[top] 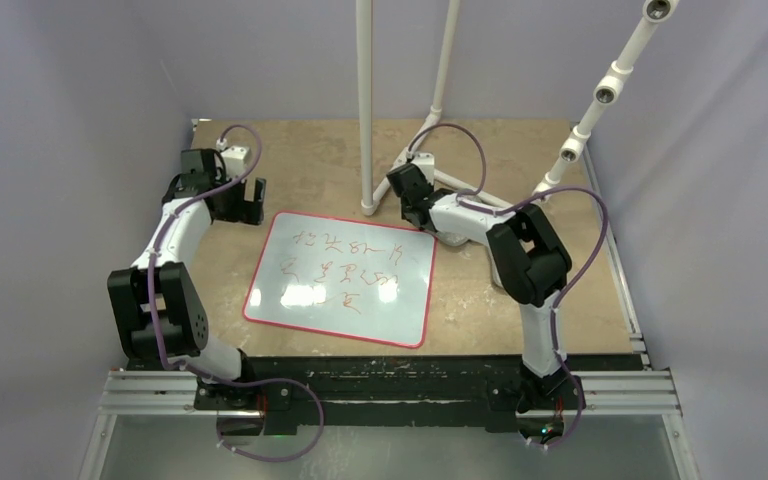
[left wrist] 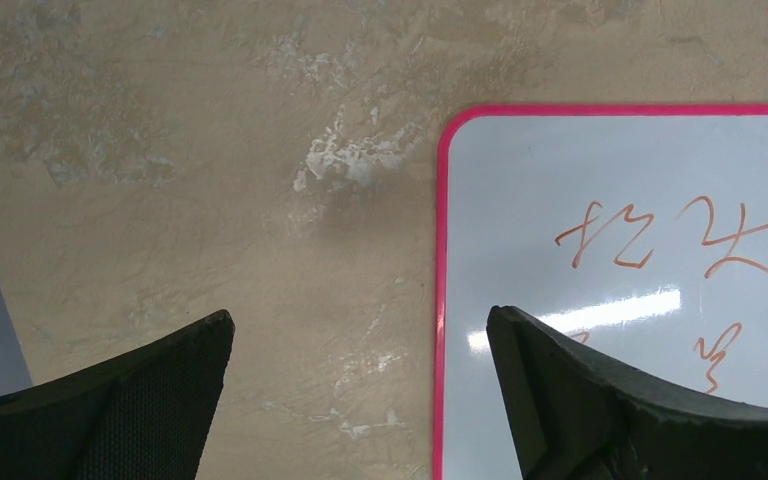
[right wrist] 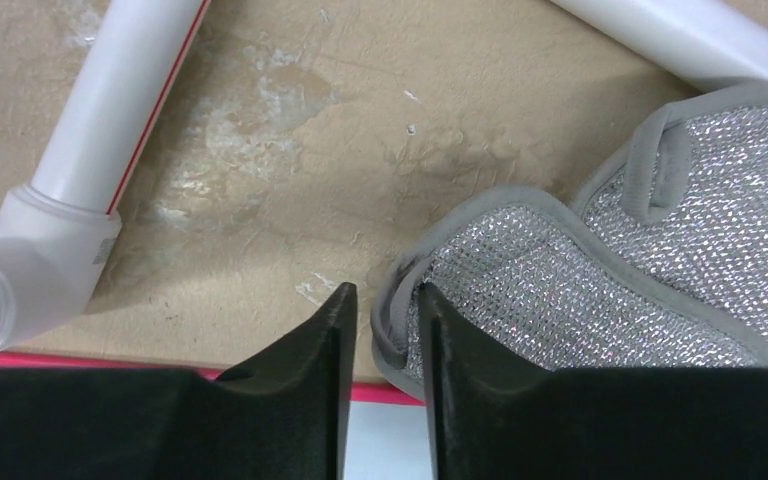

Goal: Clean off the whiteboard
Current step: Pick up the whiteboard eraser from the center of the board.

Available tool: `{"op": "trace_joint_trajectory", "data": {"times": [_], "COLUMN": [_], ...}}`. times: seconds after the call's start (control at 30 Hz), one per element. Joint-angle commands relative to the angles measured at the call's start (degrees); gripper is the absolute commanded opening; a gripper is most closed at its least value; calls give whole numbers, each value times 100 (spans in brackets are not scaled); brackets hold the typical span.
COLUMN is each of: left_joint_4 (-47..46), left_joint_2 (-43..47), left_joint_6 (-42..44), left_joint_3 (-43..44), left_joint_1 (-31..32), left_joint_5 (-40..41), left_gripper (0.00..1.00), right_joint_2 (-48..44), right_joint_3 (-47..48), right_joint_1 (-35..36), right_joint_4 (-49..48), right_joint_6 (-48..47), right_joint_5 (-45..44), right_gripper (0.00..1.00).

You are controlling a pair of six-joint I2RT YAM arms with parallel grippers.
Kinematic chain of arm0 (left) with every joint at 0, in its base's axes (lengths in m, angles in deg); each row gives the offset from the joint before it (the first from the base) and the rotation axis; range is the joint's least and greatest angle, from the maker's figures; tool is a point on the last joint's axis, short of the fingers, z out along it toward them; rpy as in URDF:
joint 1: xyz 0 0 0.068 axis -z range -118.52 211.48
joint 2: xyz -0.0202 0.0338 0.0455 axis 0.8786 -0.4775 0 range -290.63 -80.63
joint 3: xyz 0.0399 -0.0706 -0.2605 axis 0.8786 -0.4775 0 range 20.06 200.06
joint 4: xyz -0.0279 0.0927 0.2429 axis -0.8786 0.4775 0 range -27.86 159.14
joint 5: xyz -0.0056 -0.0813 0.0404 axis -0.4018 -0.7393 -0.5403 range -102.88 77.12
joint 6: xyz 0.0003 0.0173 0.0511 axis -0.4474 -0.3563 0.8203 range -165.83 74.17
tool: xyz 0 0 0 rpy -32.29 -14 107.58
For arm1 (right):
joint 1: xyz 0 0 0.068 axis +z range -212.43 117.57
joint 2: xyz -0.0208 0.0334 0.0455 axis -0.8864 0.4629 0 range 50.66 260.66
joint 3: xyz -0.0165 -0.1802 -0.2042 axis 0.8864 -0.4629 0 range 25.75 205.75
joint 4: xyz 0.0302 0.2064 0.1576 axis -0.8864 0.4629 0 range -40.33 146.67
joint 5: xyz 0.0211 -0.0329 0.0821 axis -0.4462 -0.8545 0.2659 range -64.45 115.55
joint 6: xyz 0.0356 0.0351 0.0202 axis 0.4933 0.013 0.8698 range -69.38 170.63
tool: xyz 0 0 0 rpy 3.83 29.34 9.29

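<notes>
The whiteboard lies flat mid-table, with a red rim and rows of red scribbles. My left gripper hovers open over its far left corner. In the left wrist view the rim runs between the wide-apart fingers of the left gripper, with scribbles to the right. My right gripper is at the board's far right corner. In the right wrist view the jaws of the right gripper stand narrow around the grey edge of a silvery mesh pad. A slim gap shows beside the left finger.
A second silvery pad lies partly under the first. White PVC pipes rise just behind the board, and their foot and elbow lie close to my right gripper. A jointed pipe leans at the right. Purple walls enclose the table.
</notes>
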Motion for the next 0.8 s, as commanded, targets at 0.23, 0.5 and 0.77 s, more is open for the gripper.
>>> {"op": "trace_joint_trajectory", "data": {"times": [0.23, 0.5, 0.77], "left_joint_4": [-673, -355, 70], "left_joint_2": [352, 405, 1452], "left_joint_6": [314, 734, 1460], "left_joint_3": [-316, -245, -217], "left_joint_1": [-16, 0, 51], "left_joint_5": [-1167, -2507, -4169], "left_gripper": [99, 99, 99], "right_joint_2": [-429, -1692, -2850], "right_joint_3": [11, -668, -822], "right_joint_1": [24, 454, 1954], "right_joint_4": [-211, -160, 7], "right_joint_6": [51, 16, 416], "right_joint_5": [-324, -348, 103], "right_gripper": [0, 0, 0]}}
